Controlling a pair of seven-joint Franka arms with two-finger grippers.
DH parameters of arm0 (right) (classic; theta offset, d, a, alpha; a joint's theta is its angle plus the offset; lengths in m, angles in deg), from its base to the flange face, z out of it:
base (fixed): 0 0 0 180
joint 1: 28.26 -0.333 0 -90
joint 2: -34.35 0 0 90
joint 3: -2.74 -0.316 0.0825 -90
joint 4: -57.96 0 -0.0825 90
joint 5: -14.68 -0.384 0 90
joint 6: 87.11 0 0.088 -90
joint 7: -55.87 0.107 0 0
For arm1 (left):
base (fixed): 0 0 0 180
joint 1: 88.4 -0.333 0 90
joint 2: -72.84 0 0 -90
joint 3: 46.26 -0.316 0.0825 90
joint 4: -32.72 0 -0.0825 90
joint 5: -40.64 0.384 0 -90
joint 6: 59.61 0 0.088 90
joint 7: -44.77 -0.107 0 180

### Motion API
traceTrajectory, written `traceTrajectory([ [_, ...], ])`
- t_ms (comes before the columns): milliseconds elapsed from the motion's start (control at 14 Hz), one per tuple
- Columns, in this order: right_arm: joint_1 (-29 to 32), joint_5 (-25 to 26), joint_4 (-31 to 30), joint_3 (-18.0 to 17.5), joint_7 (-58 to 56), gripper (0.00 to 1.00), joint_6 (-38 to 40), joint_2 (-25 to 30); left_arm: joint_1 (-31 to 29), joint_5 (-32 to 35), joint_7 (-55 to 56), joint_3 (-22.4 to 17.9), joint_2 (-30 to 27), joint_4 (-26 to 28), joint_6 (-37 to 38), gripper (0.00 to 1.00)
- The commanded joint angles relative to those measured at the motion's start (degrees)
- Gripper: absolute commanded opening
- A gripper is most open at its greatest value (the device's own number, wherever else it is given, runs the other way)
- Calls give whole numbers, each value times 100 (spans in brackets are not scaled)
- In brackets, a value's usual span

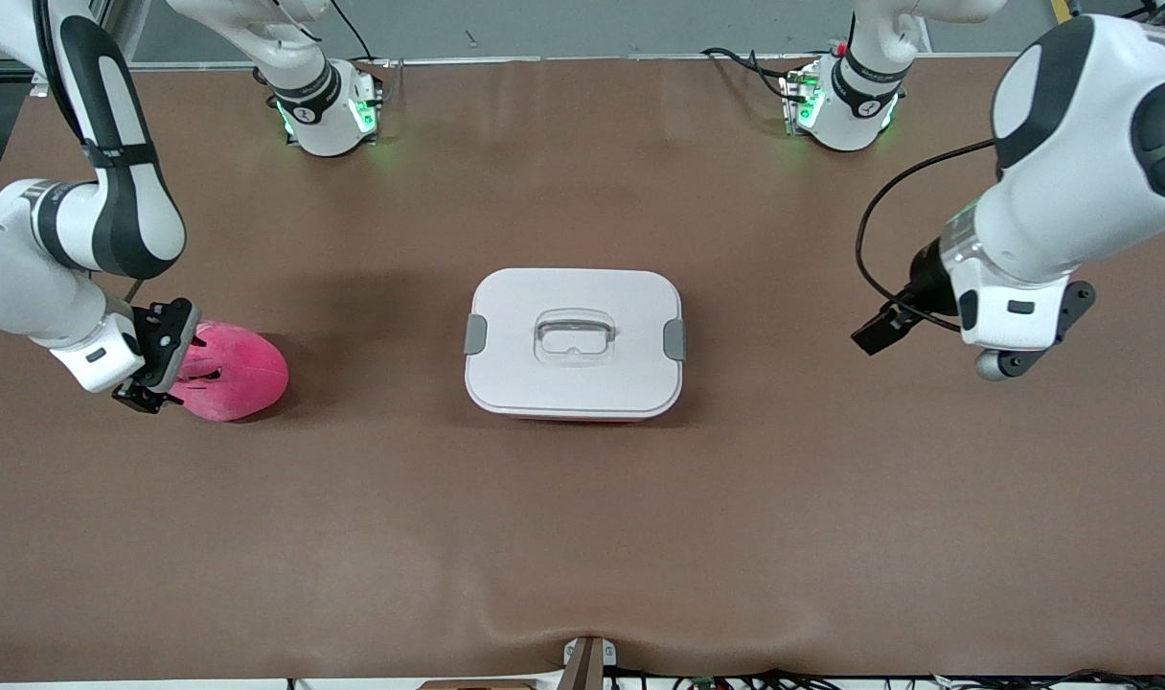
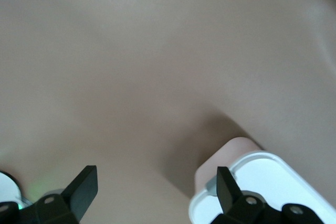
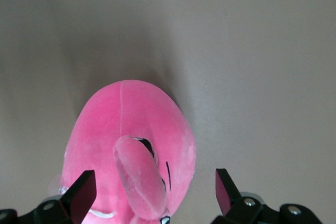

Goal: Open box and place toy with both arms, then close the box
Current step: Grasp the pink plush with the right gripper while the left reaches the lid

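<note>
Box [image 1: 574, 343], pink-sided with a white lid [image 1: 544, 297], sits shut near the middle of the brown surface [image 1: 582, 537]. Its two grey clips [image 1: 475, 333] lie flat against the short ends, and the clear handle [image 1: 574, 336] rests in its recess at the centre of the lid. In the left wrist view one rounded corner of the box [image 2: 262, 187] shows, with a clip on its edge.

Toward the right arm's end of the surface, well apart from the box, lies the pink plush toy [image 1: 233, 372]. The right gripper [image 1: 156, 369] hangs just over the toy's outer end. In the right wrist view its fingers [image 3: 81, 192] are spread wide, one to each side of the toy [image 3: 128, 156], gripping nothing; a stalk eye stands up between them.

Left gripper [image 1: 1009, 362] hangs over bare surface toward the left arm's end, well apart from the box. In the left wrist view its fingers [image 2: 84, 187] are spread wide and hold nothing.

Both arm bases stand along the edge of the surface farthest from the front camera.
</note>
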Motion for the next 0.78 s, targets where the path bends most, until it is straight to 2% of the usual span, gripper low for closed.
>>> traceTrajectory([
  [0,49,48,-20,-40,-106,100,-82,-143,341,-61,853,-60,169,-151,-137,100],
  [356,32,39,-29,-49,-124,100,-153,-196,948,-70,2522,-60,511,-361,-436,100],
  [428,23,39,-29,-49,-115,55,-127,-222,1045,-70,2874,-51,608,-440,-480,100],
  [499,40,39,-29,-40,-106,21,-118,-275,1194,-61,3104,-60,687,-458,-567,100],
  [570,49,39,-29,-40,-106,0,-118,-310,1309,-61,3289,-60,731,-458,-638,100],
  [713,49,39,-29,-40,-115,0,-91,-302,1458,-70,3824,-51,819,-458,-848,100],
])
